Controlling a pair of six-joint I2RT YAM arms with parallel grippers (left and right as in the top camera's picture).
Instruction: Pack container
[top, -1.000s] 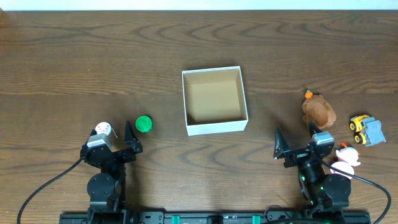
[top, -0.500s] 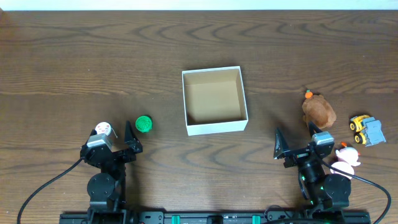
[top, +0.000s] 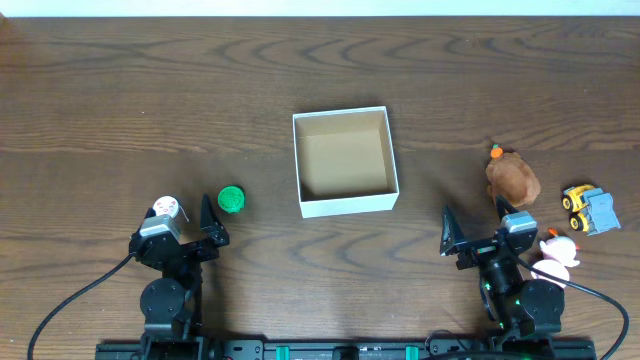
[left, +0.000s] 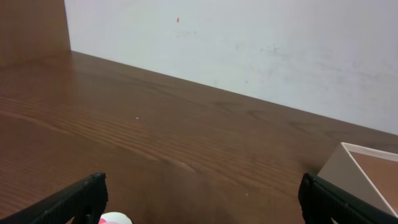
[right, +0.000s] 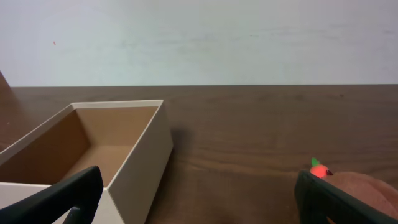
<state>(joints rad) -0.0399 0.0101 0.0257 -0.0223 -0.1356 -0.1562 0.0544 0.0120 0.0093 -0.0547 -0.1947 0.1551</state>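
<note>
1. Black fingers of the left end effector (top: 212, 225), lower left of the overhead frame, are spread wide and hold nothing. A white round toy (top: 166, 208) lies just beside its arm, and a green disc (top: 231, 200) sits near its tips.
2. Right end effector (top: 447, 238), lower right of the frame: likewise spread and empty. A white-and-pink toy (top: 555, 255) lies close against that arm; contact cannot be confirmed.
3. Further up on the right are a brown plush toy (top: 512, 178) with an orange tip and, near the right edge, a yellow-and-blue toy truck (top: 588, 208).
4. Container (top: 348, 204): at the centre of the table (top: 120, 90), beyond both arms and between them. It stands upright and open-topped. The brown inside is bare, with nothing packed.
5. Assessment: packing has not begun, and the step in hand is the first pick. The next move calls for one end effector to descend over a nearby toy, close on it, and carry it over the white rim. The green disc looks the readiest for the left arm.
</note>
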